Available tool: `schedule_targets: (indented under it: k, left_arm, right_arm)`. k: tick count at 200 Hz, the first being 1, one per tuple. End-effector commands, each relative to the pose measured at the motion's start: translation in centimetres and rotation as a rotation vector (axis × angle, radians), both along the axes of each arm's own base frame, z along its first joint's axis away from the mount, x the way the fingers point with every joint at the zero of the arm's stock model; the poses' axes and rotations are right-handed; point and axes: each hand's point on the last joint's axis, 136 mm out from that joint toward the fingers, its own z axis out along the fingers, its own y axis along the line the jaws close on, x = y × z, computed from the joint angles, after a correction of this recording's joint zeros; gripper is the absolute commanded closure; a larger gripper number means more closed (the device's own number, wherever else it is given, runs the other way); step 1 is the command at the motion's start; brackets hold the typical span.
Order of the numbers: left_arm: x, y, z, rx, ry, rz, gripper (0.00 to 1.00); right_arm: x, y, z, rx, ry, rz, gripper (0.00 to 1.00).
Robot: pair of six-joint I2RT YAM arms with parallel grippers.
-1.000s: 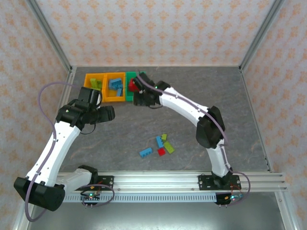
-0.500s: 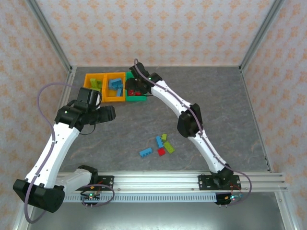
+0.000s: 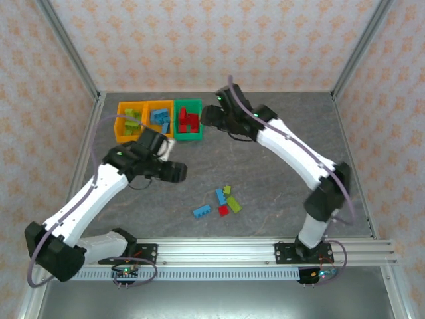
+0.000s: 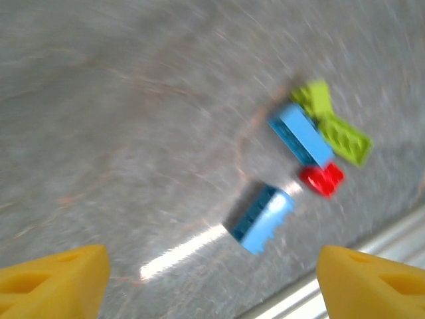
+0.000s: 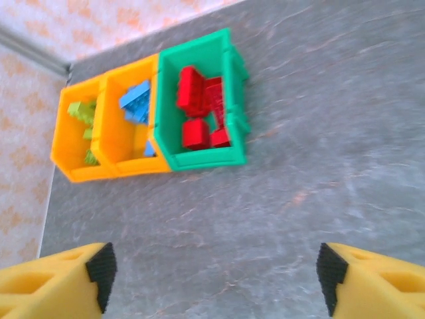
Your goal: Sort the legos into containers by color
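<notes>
Right now you have five loose legos (image 3: 222, 203) in a small cluster on the table (image 3: 309, 129), near the front rail (image 3: 219, 249): two blue, two lime green and one red. In the left wrist view the red brick (image 4: 322, 179) touches the end of one blue brick (image 4: 302, 136), and the other blue brick (image 4: 260, 218) lies just apart from them.

At the far left of the table, three bins stand side by side, walls touching. The green bin (image 5: 199, 159) holds red pieces (image 5: 198, 106), the middle orange bin (image 5: 133, 165) holds blue ones, and the left orange bin (image 5: 63, 143) holds lime ones.

Your left gripper (image 4: 212, 266) hangs above the table short of the cluster, fingers spread and empty. Your right gripper (image 5: 212, 272) is also spread wide with nothing in it, over bare table beside the green bin.
</notes>
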Motion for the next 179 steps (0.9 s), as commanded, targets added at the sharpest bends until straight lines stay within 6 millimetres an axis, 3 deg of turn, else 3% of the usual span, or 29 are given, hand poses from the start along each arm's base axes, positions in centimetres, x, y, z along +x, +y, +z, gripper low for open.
schedule_targets:
  k: [1,31,50,81,103,140,179]
  left_arm:
    - [-1.6,-2.7,-2.7,0.090,-0.019,-0.209,0.17]
    - [-3.2,-5.8,-6.6,0.142,0.036,-0.335,0.17]
    - [-2.6,-6.9,-7.8,0.133,0.047,-0.333,0.20]
    - [-2.4,-8.4,-10.5,0.145,0.141,-0.344,0.27]
    - [-2.4,-8.5,-12.2,0.176,0.191,-0.331,0.32]
    - [-3.9,-6.8,-15.3,0.283,0.256,-0.332,0.43]
    - [-4.2,-6.3,-15.8,0.297,0.253,-0.324,0.61]
  right_arm:
    - [-0.7,-4.6,-2.2,-0.124,0.006,-0.144,0.12]
    - [-3.0,-8.4,-2.9,-0.105,0.018,-0.248,0.02]
    - [-4.1,-10.4,-3.3,-0.071,0.017,-0.320,0.00]
    - [-5.4,-12.1,-3.6,-0.059,0.022,-0.371,0.00]
    - [-5.9,-12.7,-3.6,-0.065,0.026,-0.385,0.00]
    - [-6.5,-13.5,-3.4,-0.063,0.020,-0.406,0.00]
    - [-7.0,-13.6,-4.1,-0.068,0.042,-0.402,0.00]
